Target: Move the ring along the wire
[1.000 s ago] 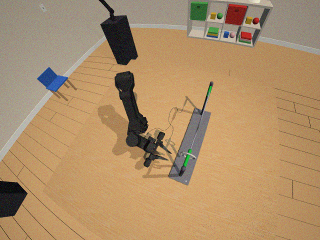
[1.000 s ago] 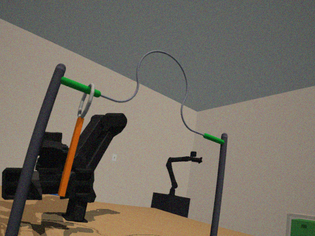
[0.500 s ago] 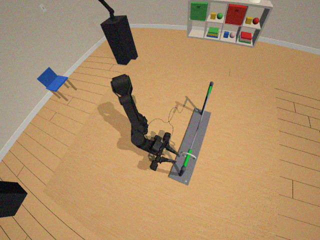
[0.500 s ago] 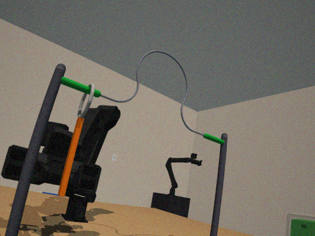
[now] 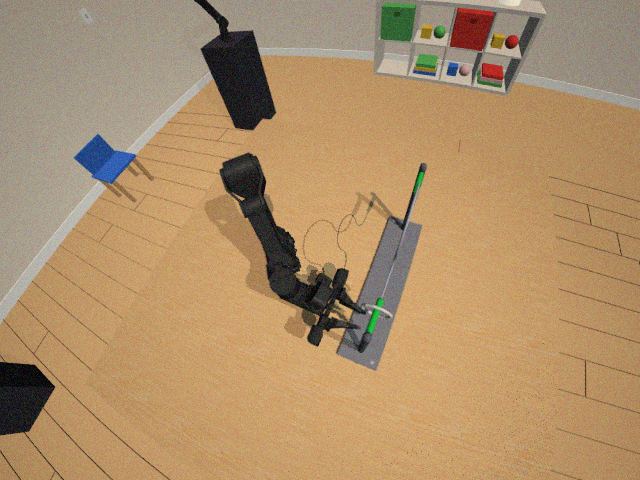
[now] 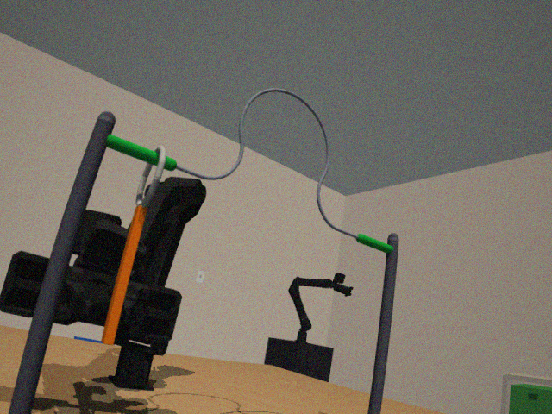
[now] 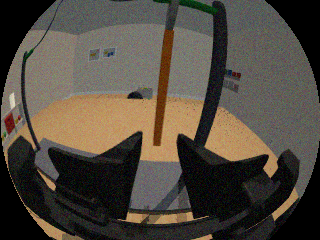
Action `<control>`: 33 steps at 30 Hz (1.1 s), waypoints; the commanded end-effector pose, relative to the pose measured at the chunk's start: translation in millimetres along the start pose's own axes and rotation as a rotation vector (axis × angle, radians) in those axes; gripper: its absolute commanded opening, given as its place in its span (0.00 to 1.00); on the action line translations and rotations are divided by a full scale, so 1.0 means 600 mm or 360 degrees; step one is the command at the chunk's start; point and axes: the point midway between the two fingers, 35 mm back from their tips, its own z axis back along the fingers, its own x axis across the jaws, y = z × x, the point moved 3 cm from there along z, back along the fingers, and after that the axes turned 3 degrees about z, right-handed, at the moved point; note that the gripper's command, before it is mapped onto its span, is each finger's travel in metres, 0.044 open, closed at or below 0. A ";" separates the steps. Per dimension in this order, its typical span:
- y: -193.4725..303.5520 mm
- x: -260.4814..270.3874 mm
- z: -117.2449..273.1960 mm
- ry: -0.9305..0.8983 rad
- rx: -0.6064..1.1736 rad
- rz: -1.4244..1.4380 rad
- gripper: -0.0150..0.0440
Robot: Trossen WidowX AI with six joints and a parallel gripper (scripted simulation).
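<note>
The ring (image 5: pixel 386 311) (image 6: pixel 156 176) hangs around the green part (image 5: pixel 373 322) (image 6: pixel 134 150) beside the near post (image 5: pixel 364 341) (image 6: pixel 66 231) (image 7: pixel 216 75). Its orange handle (image 6: pixel 125 272) (image 7: pixel 163 85) hangs down, slightly tilted. My gripper (image 5: pixel 360 318) (image 7: pixel 160 136) is open, with nothing between its fingers. In the wrist view the handle's lower end shows in the gap just ahead of the fingertips. The thin grey wire (image 5: pixel 390 273) (image 6: pixel 327 147) curves up and over to the other green part (image 5: pixel 419 181) (image 6: pixel 374 242) by the far post (image 6: pixel 385 321) (image 7: pixel 27 110).
A grey base plate (image 5: pixel 382 268) (image 7: pixel 160 175) lies under the posts. A black pedestal (image 5: pixel 237 77) (image 6: pixel 298 356) with another arm, a blue chair (image 5: pixel 113 165) and a white shelf (image 5: pixel 447 43) stand farther off.
</note>
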 end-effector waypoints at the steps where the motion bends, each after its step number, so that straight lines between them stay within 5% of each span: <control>1: -0.002 -0.003 -0.012 0.0004 -0.0002 -0.0003 0.53; 33: 0.001 0.003 -0.092 0.0005 -0.0012 -0.0005 0.53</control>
